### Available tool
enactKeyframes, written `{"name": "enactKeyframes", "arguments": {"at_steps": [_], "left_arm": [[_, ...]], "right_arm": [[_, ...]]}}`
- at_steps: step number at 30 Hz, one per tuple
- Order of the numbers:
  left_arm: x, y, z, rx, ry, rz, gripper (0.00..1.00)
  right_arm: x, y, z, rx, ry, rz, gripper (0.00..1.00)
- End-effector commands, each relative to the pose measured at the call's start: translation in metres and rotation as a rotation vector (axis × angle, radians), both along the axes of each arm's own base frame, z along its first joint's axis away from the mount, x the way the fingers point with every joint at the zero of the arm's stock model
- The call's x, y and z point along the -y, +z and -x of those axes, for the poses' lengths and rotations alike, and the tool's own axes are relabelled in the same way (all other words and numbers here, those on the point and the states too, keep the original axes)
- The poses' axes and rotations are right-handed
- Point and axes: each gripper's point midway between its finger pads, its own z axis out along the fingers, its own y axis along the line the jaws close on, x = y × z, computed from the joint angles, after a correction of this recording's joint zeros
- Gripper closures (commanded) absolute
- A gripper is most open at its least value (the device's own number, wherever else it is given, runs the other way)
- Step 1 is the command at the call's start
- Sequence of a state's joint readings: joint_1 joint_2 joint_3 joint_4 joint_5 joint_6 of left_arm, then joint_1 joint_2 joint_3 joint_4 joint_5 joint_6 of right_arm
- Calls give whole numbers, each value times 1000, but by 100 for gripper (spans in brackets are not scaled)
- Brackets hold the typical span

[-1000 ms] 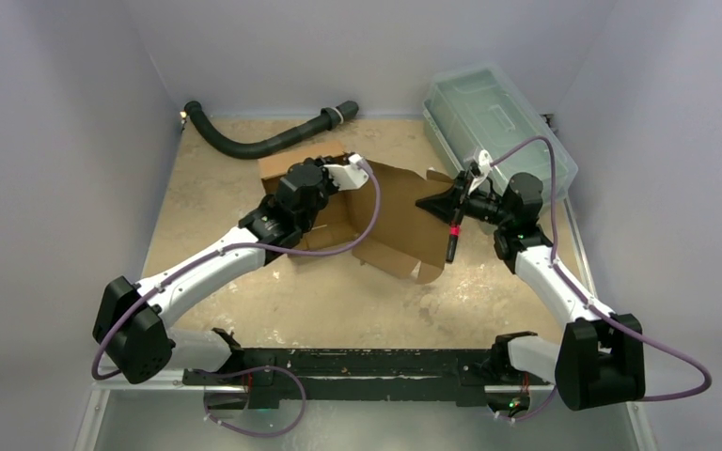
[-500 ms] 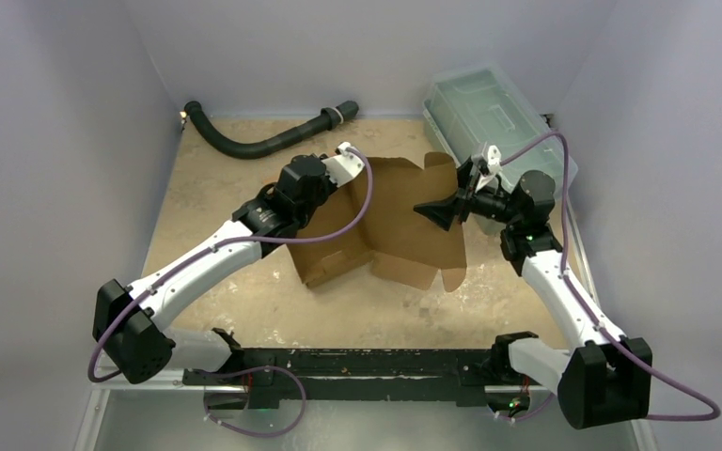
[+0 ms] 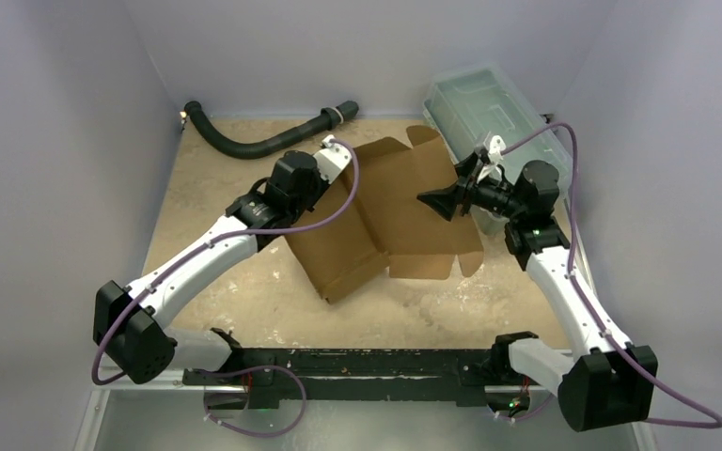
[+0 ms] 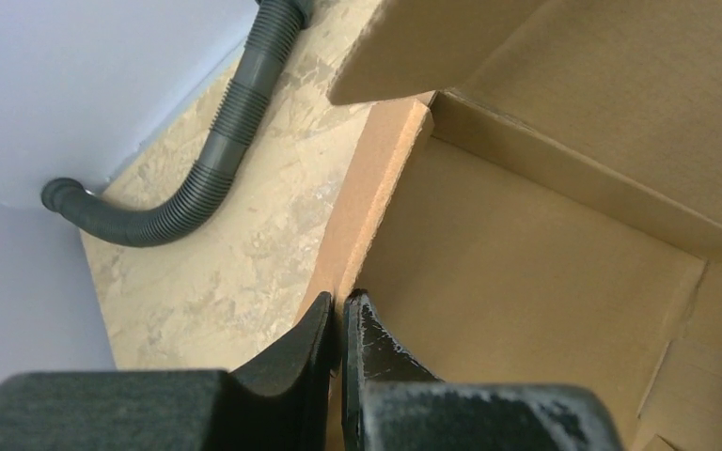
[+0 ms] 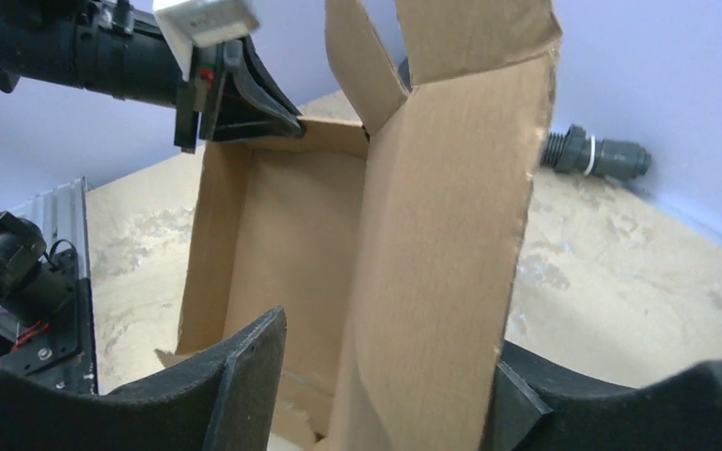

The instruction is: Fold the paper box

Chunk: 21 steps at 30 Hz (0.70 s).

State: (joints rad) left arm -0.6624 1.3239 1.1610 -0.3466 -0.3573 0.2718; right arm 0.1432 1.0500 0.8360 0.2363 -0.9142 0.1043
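Overhead view of a sandy, speckled chipboard desk (image 3: 207, 211) enclosed by pale grey walls. In the upper left of the frame, a black ribbed flexible hose (image 3: 244, 146) lies curved along the far edge.

The left arm reaches from the lower left corner toward the centre. The left hand (image 3: 329, 177) is pinched on the paper box (image 3: 404, 221), a plain brown, unprinted die-cut sheet of corrugated cardboard with flaps and creases. In the left wrist view, its two black fingers (image 4: 376, 349) are almost together over the thin top edge of one raised side wall. The box floor lies to their right.

The box fills the centre of the overhead frame. Its left part has standing walls, and its right part spreads into a broad panel with tabbed flaps along the lower edge. Whether its underside rests on the desk cannot be told.

Right of centre, the right hand (image 3: 437, 200) is spread wide. In the right wrist view, a tall cardboard panel stands between its fingers (image 5: 244, 376), with a clear gap on the left side, so nothing is gripped.

In the upper right, a clear greenish plastic lidded bin (image 3: 484, 103) sits against the wall, just behind the right hand.
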Motion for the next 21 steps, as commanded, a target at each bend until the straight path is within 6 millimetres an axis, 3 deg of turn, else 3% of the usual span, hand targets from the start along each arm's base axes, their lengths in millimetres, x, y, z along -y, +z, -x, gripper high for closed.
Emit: {"name": "enactKeyframes", "arguments": {"at_steps": [1, 15, 21], "left_arm": [[-1, 13, -6, 22, 11, 175, 100], [6, 5, -6, 11, -16, 220, 100], [6, -2, -4, -2, -16, 225, 100]], "right_arm": [[2, -4, -9, -28, -31, 20, 40], [0, -10, -14, -34, -36, 34, 100], [4, -5, -15, -12, -71, 36, 100]]}}
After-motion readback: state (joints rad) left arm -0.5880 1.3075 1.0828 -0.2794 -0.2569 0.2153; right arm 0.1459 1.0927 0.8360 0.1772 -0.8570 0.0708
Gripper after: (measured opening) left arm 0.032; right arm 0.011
